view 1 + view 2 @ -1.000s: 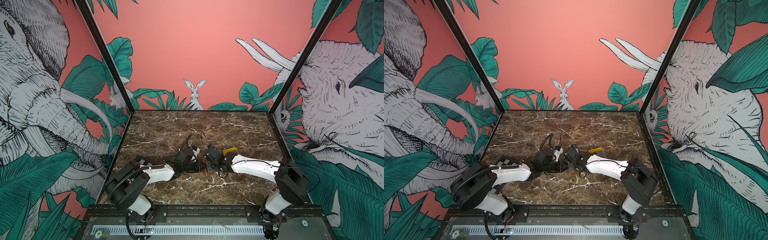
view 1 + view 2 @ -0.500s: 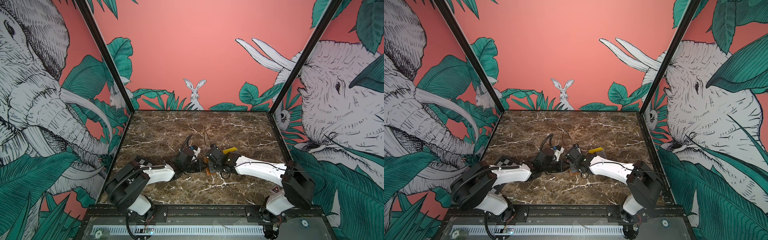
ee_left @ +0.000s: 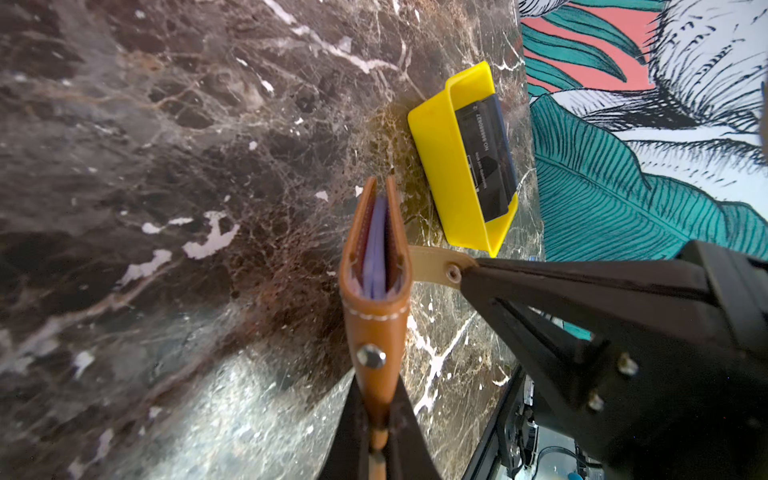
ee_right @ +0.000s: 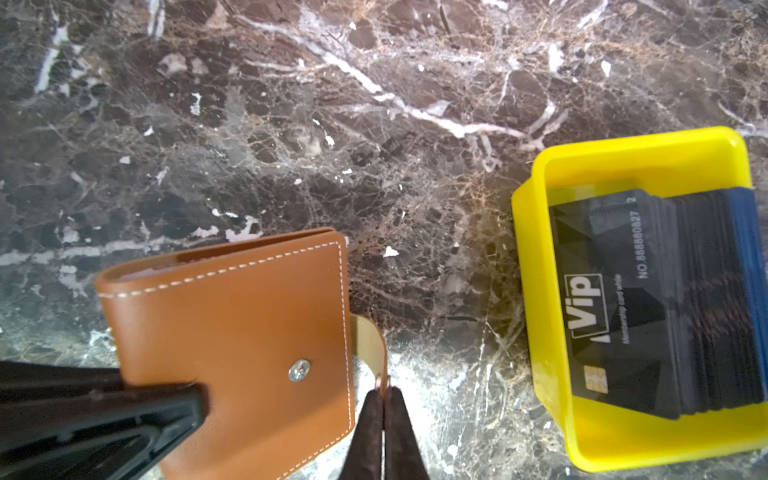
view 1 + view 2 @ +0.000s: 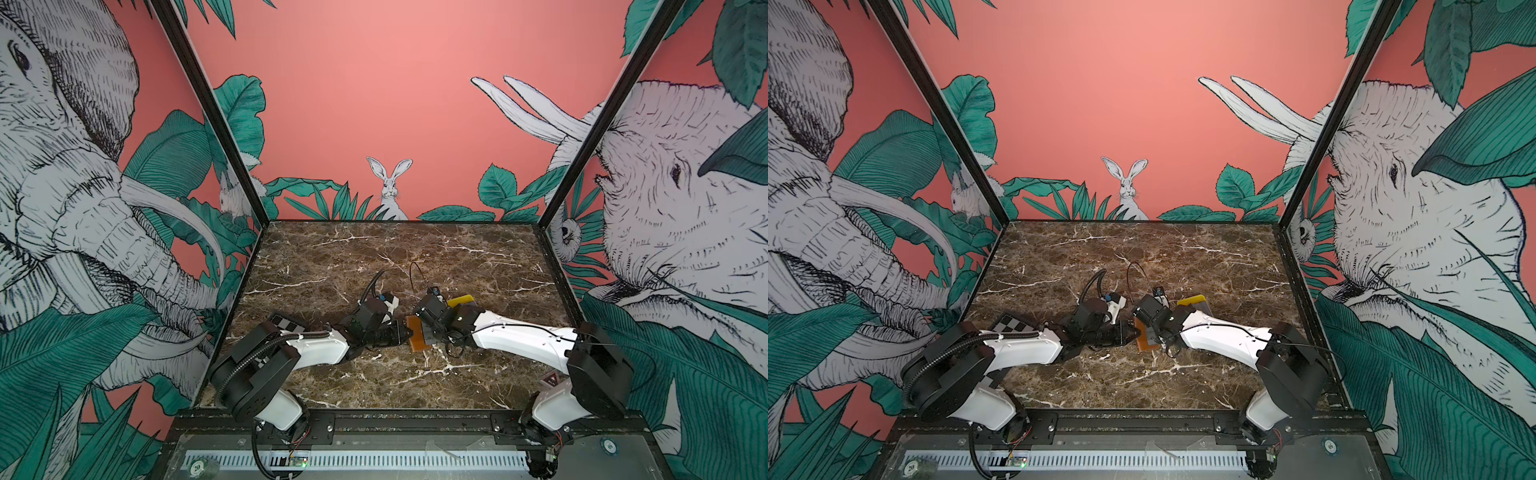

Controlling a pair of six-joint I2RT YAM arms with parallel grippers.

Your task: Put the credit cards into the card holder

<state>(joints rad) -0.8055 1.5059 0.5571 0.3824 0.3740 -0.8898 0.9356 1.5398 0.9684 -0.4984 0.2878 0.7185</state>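
Brown marble tabletop (image 5: pixel 374 257) with white veins, walled by a pink jungle mural. Near its middle, both arms meet at a small tan-brown leather card holder (image 4: pixel 232 332) with white stitching. The left gripper (image 3: pixel 377 395) is clamped on the holder's body, apparently to steady it. The right gripper (image 4: pixel 384 395) is pinched tight on the holder's unfastened snap tab (image 4: pixel 370 345), probably to pull the cover open. The covers sit nearly together, and a slim gap shows bluish plastic sleeves (image 3: pixel 376 249). The holder's broad face is turned upward. Its tab points toward the right arm, and its longer side seems to run crosswise to both arms. Black credit cards (image 4: pixel 615 307) with white "Vip" lettering sit stacked in a yellow rectangular plastic tray (image 4: pixel 536 332) near the holder. No card appears loaded yet.
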